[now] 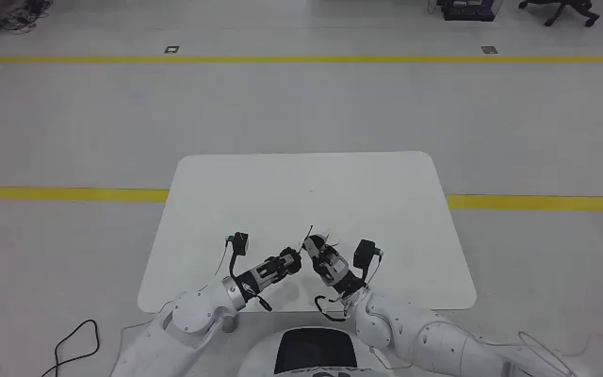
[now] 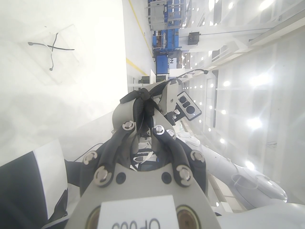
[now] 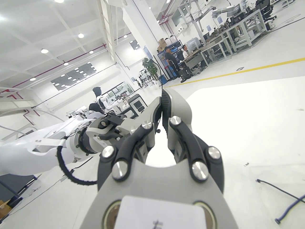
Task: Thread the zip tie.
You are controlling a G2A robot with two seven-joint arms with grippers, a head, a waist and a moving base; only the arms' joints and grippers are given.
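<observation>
Right end effector and left end effector both pinch the zip tie; feed its tail squarely into the head

— Any writing to make out?
— Little. A white sticker on the base of the left gripper bears dark print, upside down and cut off at the edge.
— And the right gripper?
— Its white label shows one cut-off mark. Far back, a white sign carries two dark letters.

The bench is white, smooth and matt. The zip tie is thin black plastic. The fingers of the right gripper are grey and black with shiny metal pins.
</observation>
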